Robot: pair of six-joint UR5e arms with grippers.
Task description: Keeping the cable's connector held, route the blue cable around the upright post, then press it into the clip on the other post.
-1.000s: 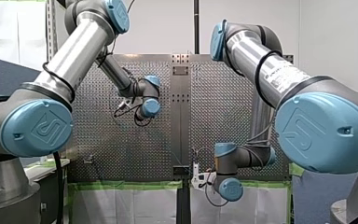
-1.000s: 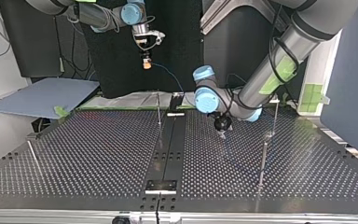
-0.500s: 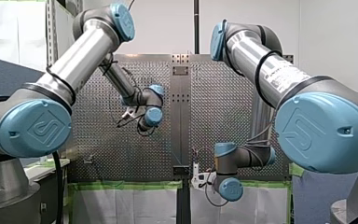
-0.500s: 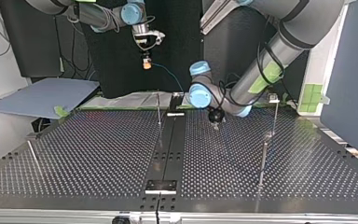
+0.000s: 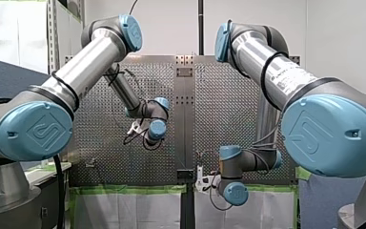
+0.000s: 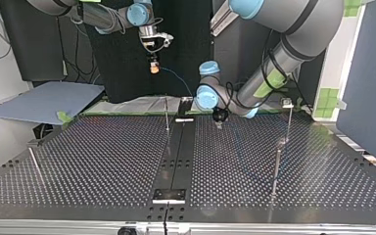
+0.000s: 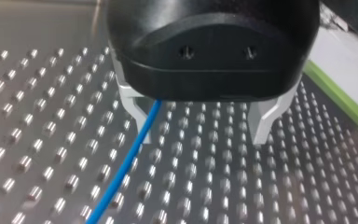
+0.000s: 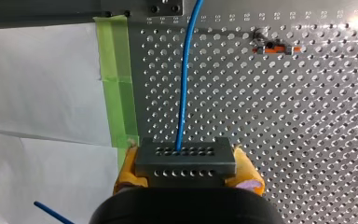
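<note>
Blue cable (image 8: 182, 93): one end plugged into grey connector (image 8: 185, 156), clamped tight between yellow pads (image 8: 128, 164) of right gripper (image 8: 186, 173), held high above perforated table (image 6: 103, 161) at top view's left. From there, sloping down and across toward left gripper (image 7: 198, 119). Left gripper low over table, near the edge on the arms' side, between thin upright post (image 6: 167, 113) and second post (image 6: 290, 120) at top view's right. Fingers (image 7: 265, 119) spread wide, gripping nothing; cable passing loose between them, just beside one finger, then slanting away over the table.
</note>
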